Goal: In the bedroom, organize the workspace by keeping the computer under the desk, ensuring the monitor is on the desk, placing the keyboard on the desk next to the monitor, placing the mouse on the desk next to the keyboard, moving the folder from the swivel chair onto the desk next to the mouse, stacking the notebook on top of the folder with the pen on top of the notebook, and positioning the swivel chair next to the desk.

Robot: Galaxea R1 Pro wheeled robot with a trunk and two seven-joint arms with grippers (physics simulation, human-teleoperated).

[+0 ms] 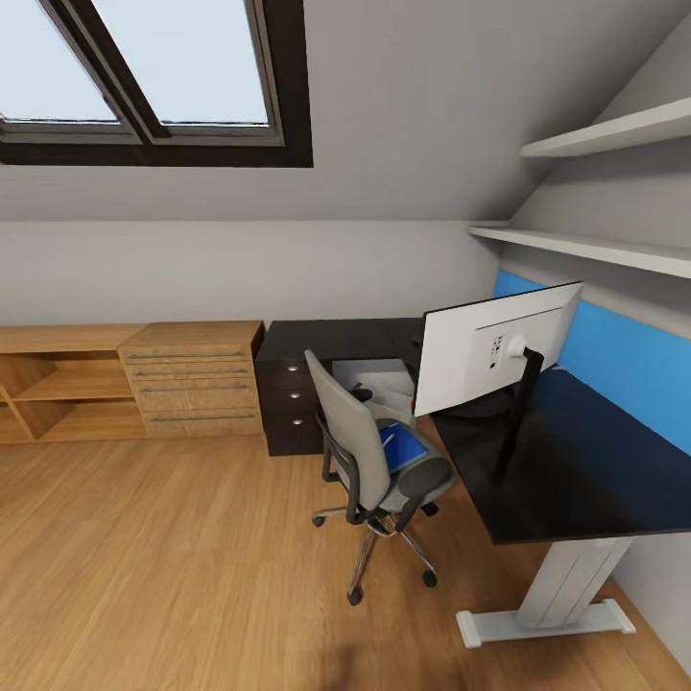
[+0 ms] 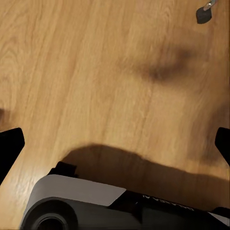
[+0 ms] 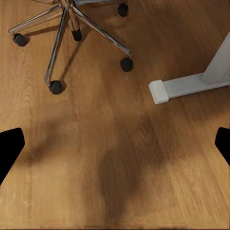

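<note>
The folder (image 1: 401, 447) lies flat on the seat of the swivel chair (image 1: 369, 461), a bright blue patch partly hidden by the grey backrest. The chair stands on the wooden floor (image 1: 173, 566) in the inner corner of the L-shaped black counter (image 1: 566, 461), its back turned toward the room. The monitor (image 1: 494, 345) stands on the counter just beyond the chair, showing its pale rear side and dark neck, with the blue wall panel (image 1: 614, 345) behind it. Under the counter, beside the black drawers (image 1: 288, 403), a pale box that may be the computer (image 1: 374, 376) sits in shadow. A light wooden drawer unit (image 1: 192, 379) stands against the wall beside the counter. In the right wrist view the chair's chrome base and castors (image 3: 72, 28) and the counter's white foot (image 3: 187, 86) lie below the right hand (image 3: 115, 143), whose dark fingertips (image 3: 9, 148) stand wide apart over bare floor. The left hand (image 2: 115, 143) likewise hangs with fingertips (image 2: 9, 146) spread, holding nothing.
</note>
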